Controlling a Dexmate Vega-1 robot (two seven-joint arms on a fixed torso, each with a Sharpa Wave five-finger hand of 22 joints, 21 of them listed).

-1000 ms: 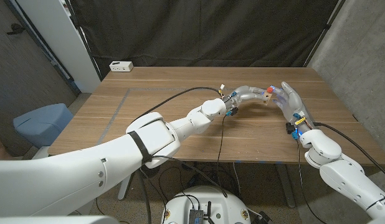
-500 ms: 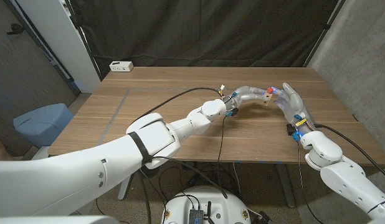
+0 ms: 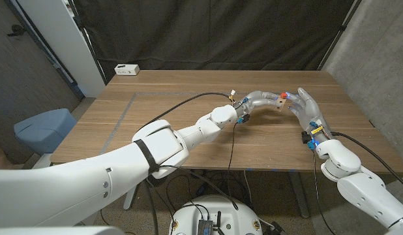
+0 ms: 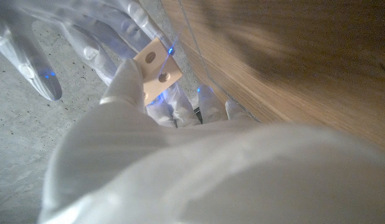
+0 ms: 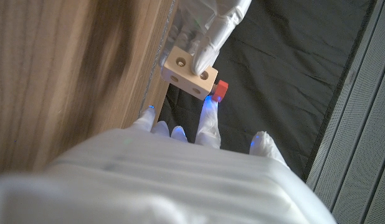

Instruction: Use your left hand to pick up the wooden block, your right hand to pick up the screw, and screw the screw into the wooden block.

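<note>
Over the wooden table (image 3: pixel 188 98), at about two o'clock from its centre, the robot's left hand (image 3: pixel 259 99) grips the wooden block (image 3: pixel 279 102), a pale cube with round holes in its faces. The red-headed screw (image 3: pixel 285 94) sits against the block's far side, with the right hand (image 3: pixel 304 108) just beside it, fingers spread and roughly level. Those fingers do not actually pinch the screw.

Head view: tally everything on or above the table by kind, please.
Robot hands: 2, left hand and right hand
Wooden block: 1
Red screw: 1
White box: 1
Total: 5
</note>
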